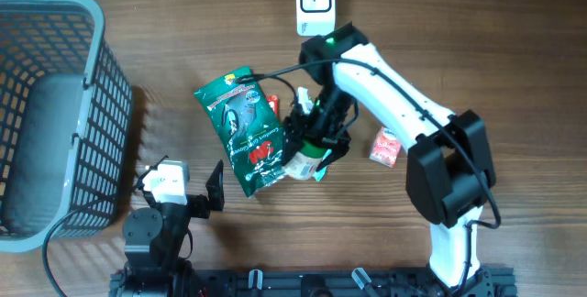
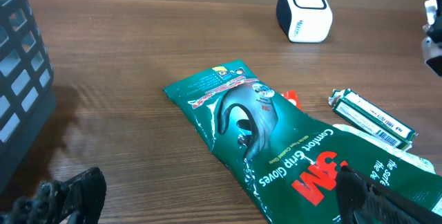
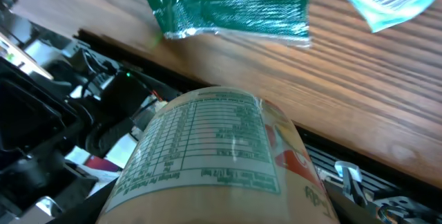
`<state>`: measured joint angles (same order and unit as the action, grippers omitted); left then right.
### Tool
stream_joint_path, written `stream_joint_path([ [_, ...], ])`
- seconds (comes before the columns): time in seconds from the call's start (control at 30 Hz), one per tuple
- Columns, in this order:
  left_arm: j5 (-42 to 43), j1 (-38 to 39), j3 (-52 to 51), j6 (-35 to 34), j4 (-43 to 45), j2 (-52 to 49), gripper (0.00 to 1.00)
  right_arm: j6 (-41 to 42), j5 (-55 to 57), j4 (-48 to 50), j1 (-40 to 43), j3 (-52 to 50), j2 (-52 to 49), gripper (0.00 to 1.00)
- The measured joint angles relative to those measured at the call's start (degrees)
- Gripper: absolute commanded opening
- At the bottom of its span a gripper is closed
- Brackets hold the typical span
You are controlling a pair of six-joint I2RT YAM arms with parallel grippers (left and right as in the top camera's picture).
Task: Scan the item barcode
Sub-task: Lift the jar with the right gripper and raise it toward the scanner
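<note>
The right tool [image 1: 312,146] grips a cylindrical canister [image 3: 214,155] and holds it tilted above the wooden counter [image 1: 477,40], beside a green foil packet of grip gloves [image 1: 240,127]. The jaws are partly closed around its round body. The left tool [image 2: 217,186] rests near the counter's front edge, fully spread and empty.

The white barcode scanner [image 1: 315,2] stands at the far edge of the counter, well apart from the canister, so the scan looks not yet done. In the right wrist view the canister shows mainly its nutrition table, and no barcode can be seen on it. The likely next job is to roll the canister until the code turns outward, carry it to the scanner's front window and hold it square and steady there. The label is glossy and curved, so glare or a wrapped code could spoil the read. A firm hold on the smooth wall should stop it twisting.

The glove packet is crinkled and shiny, with a crimped end seam. A small red packet [image 1: 385,146] lies near the arm, and a dark plastic lattice basket [image 1: 92,22] sits at the left.
</note>
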<state>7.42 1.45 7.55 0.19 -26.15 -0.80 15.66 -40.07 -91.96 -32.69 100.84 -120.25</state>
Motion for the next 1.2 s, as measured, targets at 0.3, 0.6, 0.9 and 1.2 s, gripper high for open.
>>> stream_joint_path([
  [0.3,0.0,0.0,0.0,0.0,0.0,0.0,1.0,-2.8,0.2,0.0,-1.5,0.0,4.7,0.57],
  [0.6,0.0,0.0,0.0,0.0,0.0,0.0,1.0,2.5,10.7,0.3,-2.6,0.0,20.1,0.56],
  [0.9,0.0,0.0,0.0,0.0,0.0,0.0,1.0,9.0,40.2,30.3,-2.6,0.0,20.7,0.54],
  [1.2,0.0,0.0,0.0,0.0,0.0,0.0,1.0,9.2,64.5,56.2,-0.2,0.1,14.4,0.47],
])
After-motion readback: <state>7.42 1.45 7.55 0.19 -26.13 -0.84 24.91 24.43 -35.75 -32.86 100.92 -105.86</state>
